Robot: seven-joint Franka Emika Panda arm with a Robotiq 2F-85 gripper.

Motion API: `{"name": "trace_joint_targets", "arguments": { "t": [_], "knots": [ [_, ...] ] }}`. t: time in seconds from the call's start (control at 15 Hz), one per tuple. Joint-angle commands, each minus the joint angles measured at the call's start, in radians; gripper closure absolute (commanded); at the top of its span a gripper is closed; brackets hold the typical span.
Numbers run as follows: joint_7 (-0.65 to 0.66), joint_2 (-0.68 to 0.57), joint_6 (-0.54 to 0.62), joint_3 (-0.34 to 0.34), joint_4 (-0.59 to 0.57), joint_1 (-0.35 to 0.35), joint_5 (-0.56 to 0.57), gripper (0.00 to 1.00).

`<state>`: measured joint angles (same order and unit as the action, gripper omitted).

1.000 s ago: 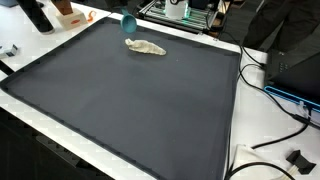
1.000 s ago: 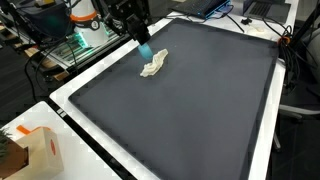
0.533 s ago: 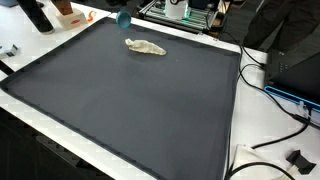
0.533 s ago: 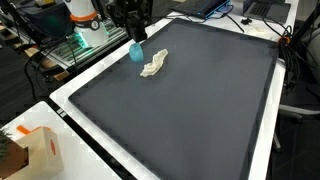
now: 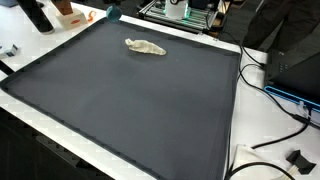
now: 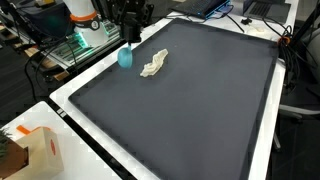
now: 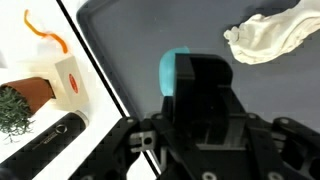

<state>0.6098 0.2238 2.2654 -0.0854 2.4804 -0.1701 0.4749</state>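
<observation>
Tool [image 6: 127,46] clamped on the teal object [image 6: 125,58], at the edge of the dark mat [image 6: 190,110] on the counter. Over the last second you carried it away from the white cloth [image 6: 152,67]; the two are now apart.

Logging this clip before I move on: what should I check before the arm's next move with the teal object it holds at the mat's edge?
1. Grip: in the wrist view the teal object sits between the fingers of the gripper: ok.
2. Clearance from the crumpled white cloth: it lies apart from the object, on the mat: ok.
3. Height over the dark mat: the object hangs clear above it.
4. Object over the mat, not the white tabletop: just inside the edge in the wrist view: ok.
5. Orange-and-white box and black cylinder on the tabletop: apart from the gripper: ok.
</observation>
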Motion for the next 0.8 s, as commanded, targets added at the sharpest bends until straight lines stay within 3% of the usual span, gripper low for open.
{"name": "trace_joint_targets", "arguments": {
  "t": [0.0,0.73],
  "knots": [
    [0.134,-0.048,-0.07,-0.013,-0.032,0.002,0.133,0.75],
    [0.299,-0.202,-0.239,0.013,-0.103,0.097,0.327,0.75]
  ]
}}
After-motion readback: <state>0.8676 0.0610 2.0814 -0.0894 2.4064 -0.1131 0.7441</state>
